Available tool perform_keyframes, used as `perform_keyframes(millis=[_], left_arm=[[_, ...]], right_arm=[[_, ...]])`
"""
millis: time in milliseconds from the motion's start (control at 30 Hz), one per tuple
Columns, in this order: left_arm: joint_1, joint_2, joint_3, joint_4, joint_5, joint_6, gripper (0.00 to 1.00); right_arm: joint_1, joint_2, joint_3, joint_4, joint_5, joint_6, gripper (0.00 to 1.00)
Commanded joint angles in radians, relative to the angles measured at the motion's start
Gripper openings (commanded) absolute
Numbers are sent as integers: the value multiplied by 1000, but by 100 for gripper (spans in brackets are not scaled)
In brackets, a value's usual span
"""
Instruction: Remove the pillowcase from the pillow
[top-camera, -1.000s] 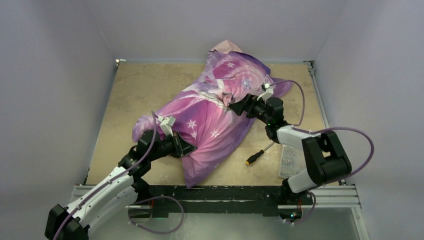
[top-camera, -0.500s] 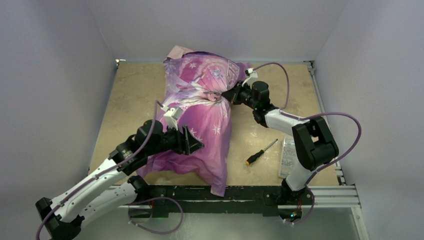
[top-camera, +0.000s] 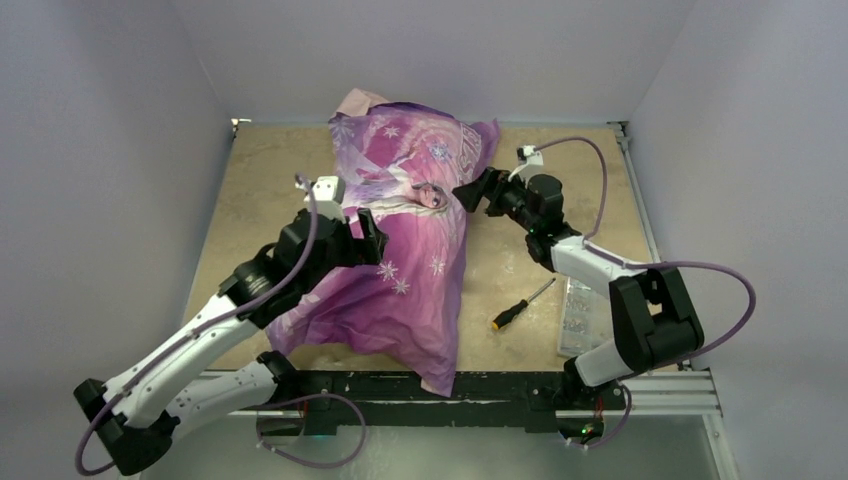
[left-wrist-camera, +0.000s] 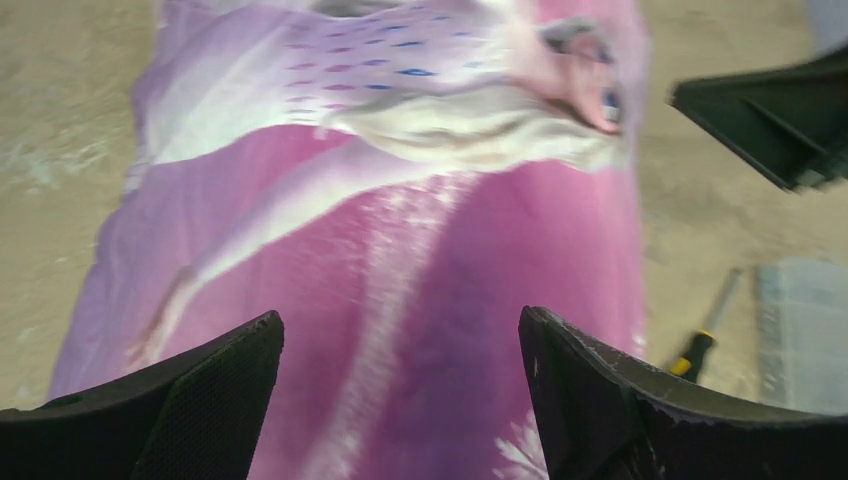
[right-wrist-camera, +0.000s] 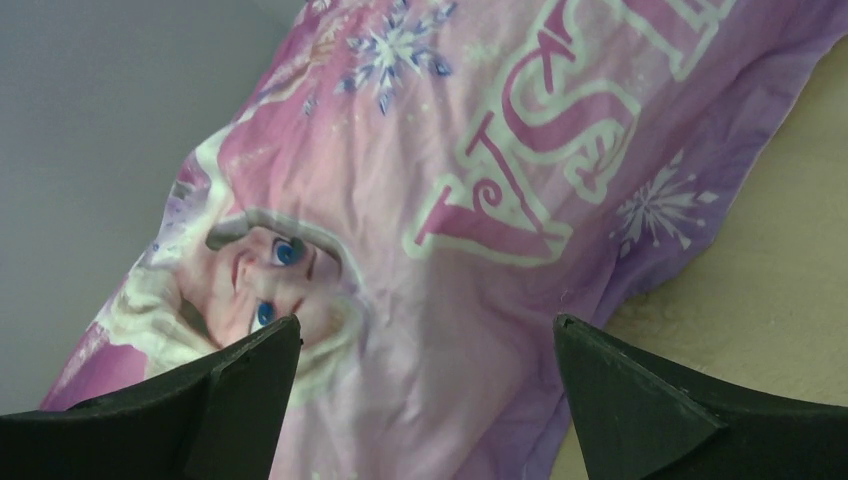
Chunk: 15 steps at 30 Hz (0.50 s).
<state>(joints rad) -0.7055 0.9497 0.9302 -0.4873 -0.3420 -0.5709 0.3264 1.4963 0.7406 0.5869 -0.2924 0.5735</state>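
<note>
The purple-magenta pillowcase (top-camera: 415, 260) with its cartoon princess lies lengthwise down the middle of the table, its near end draped over the front edge. The pillow is hidden inside it. My left gripper (top-camera: 375, 240) hovers open over the case's left side; in the left wrist view the fabric (left-wrist-camera: 420, 250) lies below the gripper (left-wrist-camera: 398, 318), apart from its fingers. My right gripper (top-camera: 466, 195) stands open just right of the case's upper part. In the right wrist view it (right-wrist-camera: 428, 322) faces the lettering and princess face (right-wrist-camera: 260, 280) and holds nothing.
An orange-handled screwdriver (top-camera: 520, 305) lies on the table right of the case, also visible from the left wrist (left-wrist-camera: 705, 335). A clear plastic box (top-camera: 578, 315) sits by the right arm. Grey walls enclose the table on three sides.
The covered pillow swung from diagonal to lengthwise, its near end now over the front edge. The left gripper let go of the fabric, opened and rose; the right stayed open.
</note>
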Motion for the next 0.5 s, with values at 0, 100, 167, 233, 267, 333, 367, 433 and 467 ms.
perform_keyframes(millis=[0, 100, 167, 233, 267, 333, 367, 433, 467], left_arm=[[169, 21, -62, 104, 81, 34, 87], [209, 18, -124, 135, 107, 15, 87], [221, 19, -164, 142, 117, -2, 87], [227, 18, -204, 154, 149, -23, 87], [228, 15, -224, 167, 175, -34, 87], [228, 11, -274, 195, 229, -55, 87], [228, 11, -293, 205, 252, -66, 87], [228, 11, -324, 219, 287, -79, 87], [228, 10, -344, 228, 304, -86, 87]], right_arm=[[0, 53, -41, 142, -146, 32, 99], [3, 110, -80, 280, -254, 82, 99], [16, 163, -81, 359, -298, 108, 99], [38, 234, -64, 429, -343, 125, 99], [52, 255, -57, 464, -368, 134, 99], [79, 305, -41, 522, -410, 152, 99], [89, 329, -34, 547, -425, 162, 97], [95, 345, -35, 592, -448, 182, 87], [97, 342, -36, 607, -457, 187, 76]])
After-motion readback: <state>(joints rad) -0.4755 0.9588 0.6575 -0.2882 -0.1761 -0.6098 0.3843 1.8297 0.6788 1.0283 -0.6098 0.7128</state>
